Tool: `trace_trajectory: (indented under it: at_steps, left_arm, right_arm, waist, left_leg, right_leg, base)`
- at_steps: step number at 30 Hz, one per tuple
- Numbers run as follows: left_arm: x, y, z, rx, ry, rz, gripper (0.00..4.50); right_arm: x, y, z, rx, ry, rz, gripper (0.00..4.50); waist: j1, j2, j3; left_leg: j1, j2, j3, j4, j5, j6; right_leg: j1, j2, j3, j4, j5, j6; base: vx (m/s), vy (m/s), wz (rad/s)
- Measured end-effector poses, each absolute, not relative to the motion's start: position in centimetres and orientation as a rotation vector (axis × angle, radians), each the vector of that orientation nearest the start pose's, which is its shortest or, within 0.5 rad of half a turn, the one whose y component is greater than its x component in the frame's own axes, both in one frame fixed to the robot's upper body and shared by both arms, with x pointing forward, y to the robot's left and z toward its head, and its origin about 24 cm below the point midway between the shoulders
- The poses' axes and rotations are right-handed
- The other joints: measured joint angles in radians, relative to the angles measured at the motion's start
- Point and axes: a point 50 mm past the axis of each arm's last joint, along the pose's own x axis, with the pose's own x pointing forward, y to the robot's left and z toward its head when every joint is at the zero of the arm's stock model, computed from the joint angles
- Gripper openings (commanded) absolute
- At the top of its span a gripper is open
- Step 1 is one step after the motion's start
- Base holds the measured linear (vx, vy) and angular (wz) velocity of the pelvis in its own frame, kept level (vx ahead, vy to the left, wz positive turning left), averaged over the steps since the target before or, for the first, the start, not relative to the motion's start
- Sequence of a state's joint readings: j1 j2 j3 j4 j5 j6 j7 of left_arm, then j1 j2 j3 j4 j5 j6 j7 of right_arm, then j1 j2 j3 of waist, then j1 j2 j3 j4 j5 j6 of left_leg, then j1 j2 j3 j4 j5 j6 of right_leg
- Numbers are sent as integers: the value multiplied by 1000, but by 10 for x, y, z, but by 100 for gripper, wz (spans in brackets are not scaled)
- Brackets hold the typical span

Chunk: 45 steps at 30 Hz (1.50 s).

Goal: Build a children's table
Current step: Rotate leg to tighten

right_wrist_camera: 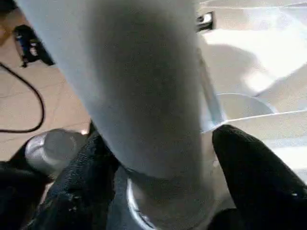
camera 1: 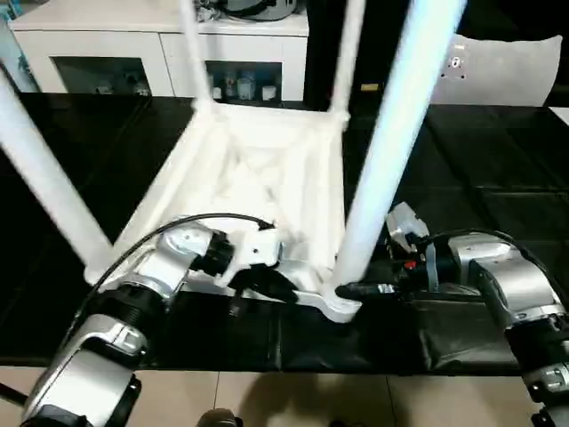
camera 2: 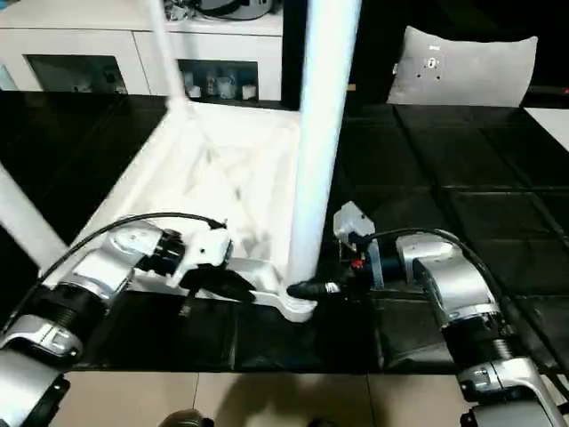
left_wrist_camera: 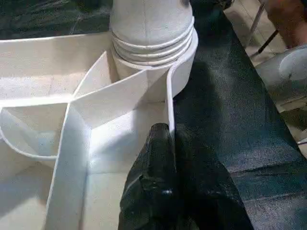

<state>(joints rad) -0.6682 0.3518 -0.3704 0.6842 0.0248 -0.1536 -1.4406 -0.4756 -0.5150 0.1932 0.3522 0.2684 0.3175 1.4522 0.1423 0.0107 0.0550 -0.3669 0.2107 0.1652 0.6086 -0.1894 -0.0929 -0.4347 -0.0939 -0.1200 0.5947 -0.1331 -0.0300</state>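
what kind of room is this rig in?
Probably an indoor lab or demo room, not a factory floor: a white cabinet with glass doors along the back wall, a large black-covered work table carrying the upturned white plastic children's table, and a pale tiled floor.

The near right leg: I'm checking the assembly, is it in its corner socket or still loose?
In. The leg stands upright in the tabletop's corner socket. How tightly, I cannot tell.

upturned children's table (camera 2: 222, 191) — legs up, black work table (camera 2: 462, 196)

Head pair looks down; wrist cameras sit close on the children's table (camera 1: 267, 178).
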Motion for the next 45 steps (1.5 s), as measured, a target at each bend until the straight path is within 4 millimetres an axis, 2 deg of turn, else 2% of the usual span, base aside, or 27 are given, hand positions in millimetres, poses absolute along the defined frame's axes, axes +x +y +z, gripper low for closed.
trace_trajectory:
  at_steps: [8, 14, 19, 20, 23, 24, 26, 27, 30, 33, 35, 37, 39, 45]
  left_arm:
    - [310, 113, 61, 554, 345, -1691, 0]
    - [311, 113, 61, 553, 341, -1688, 0]
    - [319, 115, 60, 472, 376, -1534, 0]
    - [320, 115, 60, 464, 385, -1506, 0]
    - [326, 112, 58, 431, 409, -1384, 0]
    - [329, 109, 57, 414, 417, -1311, 0]
    - [333, 103, 57, 396, 416, -1213, 0]
    - [334, 98, 57, 382, 414, -1185, 0]
    - [337, 85, 56, 340, 405, -1098, 0]
    - [338, 81, 56, 333, 395, -1062, 0]
    - [338, 81, 58, 333, 390, -1050, 0]
    - [338, 78, 59, 330, 384, -1045, 0]
    - [337, 76, 60, 335, 381, -1054, 0]
    - [335, 80, 60, 367, 365, -1110, 0]
  right_arm:
    - [289, -170, 77, -66, 447, 1499, 223]
    - [289, -170, 79, -58, 452, 1491, 210]
    - [296, -160, 79, -17, 436, 1308, 209]
    - [298, -158, 78, -19, 432, 1272, 209]
    - [308, -150, 74, -2, 414, 1096, 206]
    - [314, -143, 73, 9, 400, 989, 205]
    - [325, -134, 74, 9, 387, 852, 204]
    - [328, -133, 75, 4, 385, 796, 202]
    - [336, -128, 76, 0, 370, 664, 202]
    - [339, -125, 75, -22, 338, 618, 202]
    - [340, -123, 75, -20, 319, 609, 266]
    - [339, -124, 75, -5, 308, 600, 266]
    - [337, -126, 75, -3, 302, 600, 292]
    - [329, -137, 72, 2, 281, 662, 330]
  waist:
    - [2, 0, 0]
    - [2, 0, 0]
    - [-7, -1, 0]
    - [-16, -1, 0]
    - [-55, -3, 0]
    - [-75, -3, 0]
    - [-103, -3, 0]
    - [-112, -3, 0]
    - [-120, -3, 0]
    - [-115, -3, 0]
    - [-111, -3, 0]
    - [-104, -3, 0]
    - [-98, -3, 0]
    - [-87, -3, 0]
  left_leg:
    - [-1, 0, 0, 0, 0, 0]
    - [-1, 0, 0, 0, 0, 0]
    - [1, -2, 0, 0, 2, -3]
    - [1, -2, 0, 0, 3, -3]
    - [-1, -2, 0, 0, 3, -4]
    - [0, -2, 0, 0, 3, -4]
    - [-1, -1, -1, 0, 3, -4]
    - [-2, -1, -2, -1, 3, -4]
    - [-4, -2, -3, -4, 3, -4]
    - [-2, -2, -3, -5, 2, -2]
    - [-3, -3, -2, -6, 1, -1]
    - [-3, -2, -3, -8, 2, 0]
    - [-3, -2, -3, -10, 4, 4]
    - [-2, -2, -2, -9, 3, 5]
  right_leg:
    - [0, 0, 0, 0, 0, 0]
    - [0, 0, 0, 0, 0, 0]
    - [1, 1, -1, 0, 0, 0]
    - [1, 1, -1, -1, 0, 0]
    - [2, 1, -1, -2, 0, 1]
    - [1, 1, -3, -4, 0, 1]
    - [1, 1, -6, -8, 0, 1]
    - [1, 2, -8, -12, 0, 1]
    - [1, 2, -8, -18, 1, 1]
    - [0, 2, -6, -18, 3, 1]
    - [0, 2, -5, -17, 10, 1]
    - [-2, 2, -5, -17, 10, 0]
    - [-3, 2, -5, -17, 11, -1]
    - [-3, 2, -4, -17, 11, -2]
  base:
    - [0, 0, 0]
    - [0, 0, 0]
    - [0, 0, 0]
    - [0, 0, 0]
    - [0, 0, 0]
    - [0, 0, 0]
    - [0, 0, 0]
    - [0, 0, 0]
    - [0, 0, 0]
    - [0, 0, 0]
    - [0, 0, 0]
    - [0, 0, 0]
    - [0, 0, 0]
    - [0, 0, 0]
